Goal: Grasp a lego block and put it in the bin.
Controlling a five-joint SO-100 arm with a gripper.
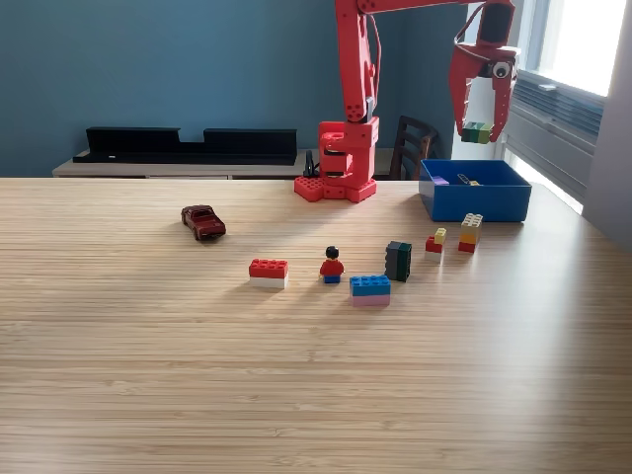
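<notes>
Blue-and-pink studded brick point(370, 289) on grained wood table point(197, 375), red fingers point(477, 131) clamped on green block point(477, 131) above blue bin point(476, 200)

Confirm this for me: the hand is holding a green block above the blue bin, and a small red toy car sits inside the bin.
Not quite. The exterior view shows the red toy car on the table, not inside the bin. The hand does hold the green block above it.

Blue wall point(148, 69) at back. Light wood-grain bench point(197, 375) fills the foreground. Behind it a low sideboard point(148, 168) w/ long black trays point(188, 143) on top. Dark chair point(410, 146) nr the far edge. Bright window point(583, 39) on the exterior view's right, daylight coming in.
</notes>
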